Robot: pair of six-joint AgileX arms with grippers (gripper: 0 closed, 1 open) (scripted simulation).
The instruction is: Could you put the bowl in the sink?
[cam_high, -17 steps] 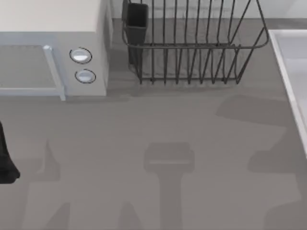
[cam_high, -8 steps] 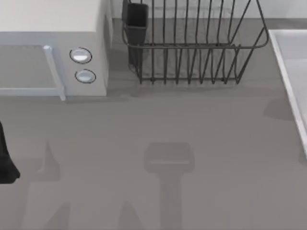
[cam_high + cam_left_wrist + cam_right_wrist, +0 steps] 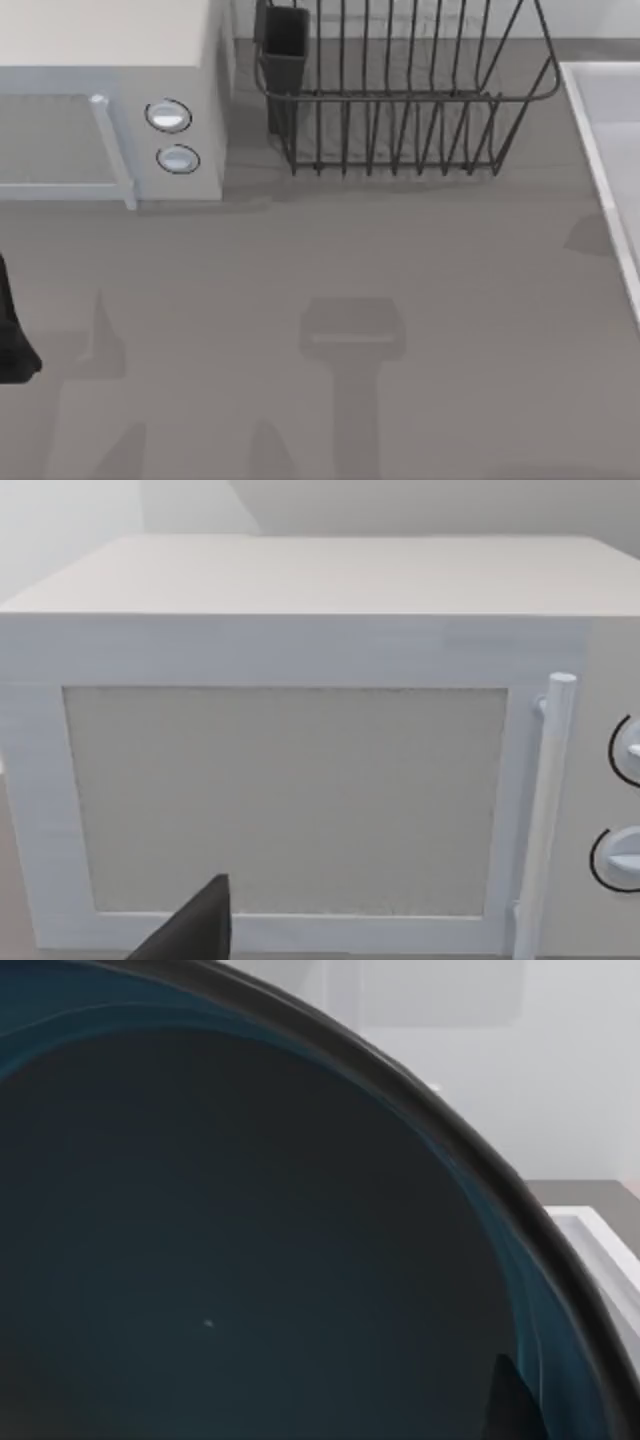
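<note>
The round, glossy blue bowl [image 3: 250,1260] with its dark rim is looming very close to the right wrist camera, its inside facing the lens. Past its rim, a corner of the pale white-grey rectangular sink [image 3: 600,1250] with a light raised rim is showing against a pale wall. A small dark tip of the right pincer [image 3: 512,1400] is lying against the inside of the bowl near its rim; whether the pincer is clamping the bowl or how wide it is standing cannot be told.

From above, the sink [image 3: 605,130] is sitting at the right edge of the grey surface [image 3: 330,280], with a dark wire dish rack [image 3: 400,95] just to its left at the back. A white box-shaped microwave [image 3: 110,90] with two round dials is standing at the back left.

The left arm is sitting parked at the left edge of the surface, where a dark part of it [image 3: 12,330] is showing. In the left wrist view, one dark fingertip of the left pincer [image 3: 195,930] is pointing toward the microwave's [image 3: 300,730] door; its opening cannot be told.
</note>
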